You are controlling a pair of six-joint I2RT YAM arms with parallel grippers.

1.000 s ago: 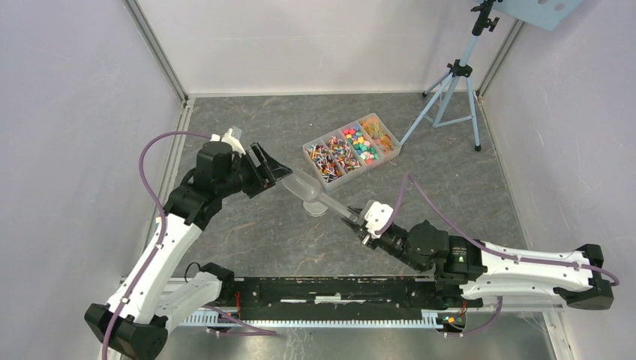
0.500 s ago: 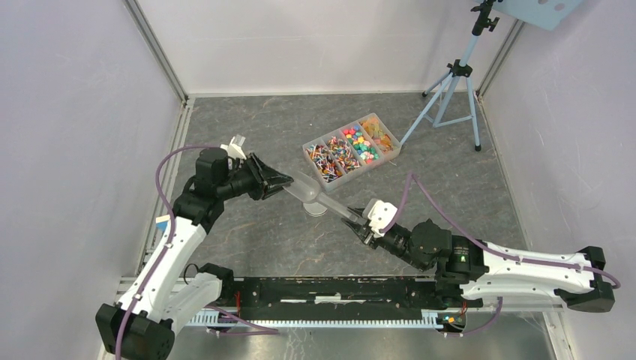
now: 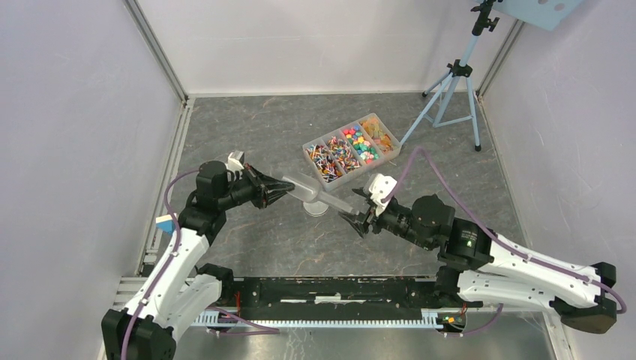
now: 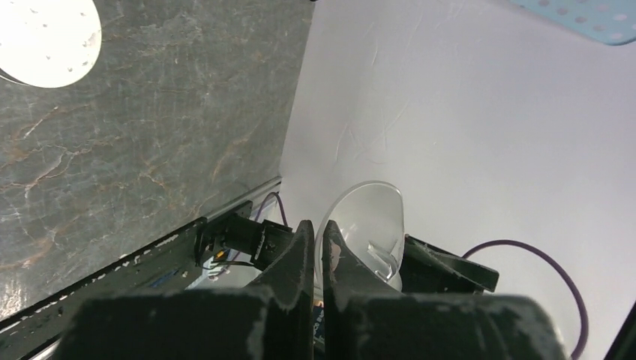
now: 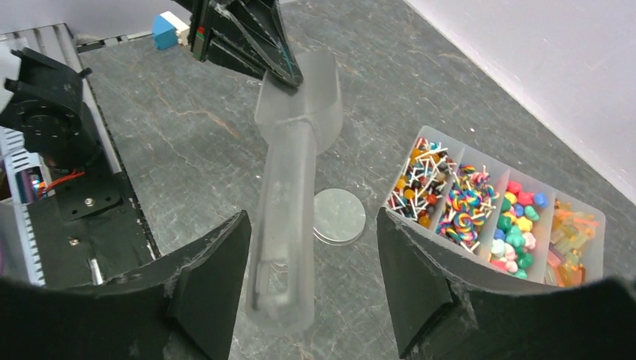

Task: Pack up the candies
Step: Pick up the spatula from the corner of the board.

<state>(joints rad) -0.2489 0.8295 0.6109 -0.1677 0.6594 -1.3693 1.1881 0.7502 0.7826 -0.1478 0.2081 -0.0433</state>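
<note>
The candies [image 3: 351,150] fill a clear divided tray [image 3: 306,149] at the back centre; the right wrist view shows these candies [image 5: 480,206] as lollipops and small coloured sweets. A clear plastic scoop [image 3: 315,193] hangs level above the floor between both arms. My left gripper [image 3: 289,185] is shut on the rim of the scoop's bowl [image 4: 371,225]. My right gripper [image 3: 358,208] stands open around the scoop's handle [image 5: 289,187], its fingers apart from it on both sides. The round grey lid [image 3: 315,209] lies flat under the scoop.
A light blue tripod [image 3: 454,82] stands at the back right. A small blue and white block [image 3: 163,223] sits by the left wall rail. White walls close in the grey stone-patterned floor, and the black arm-base rail runs along the near edge.
My left gripper closed onto the scoop's bowl rim. My right gripper opened off the handle and shifted slightly toward the back.
</note>
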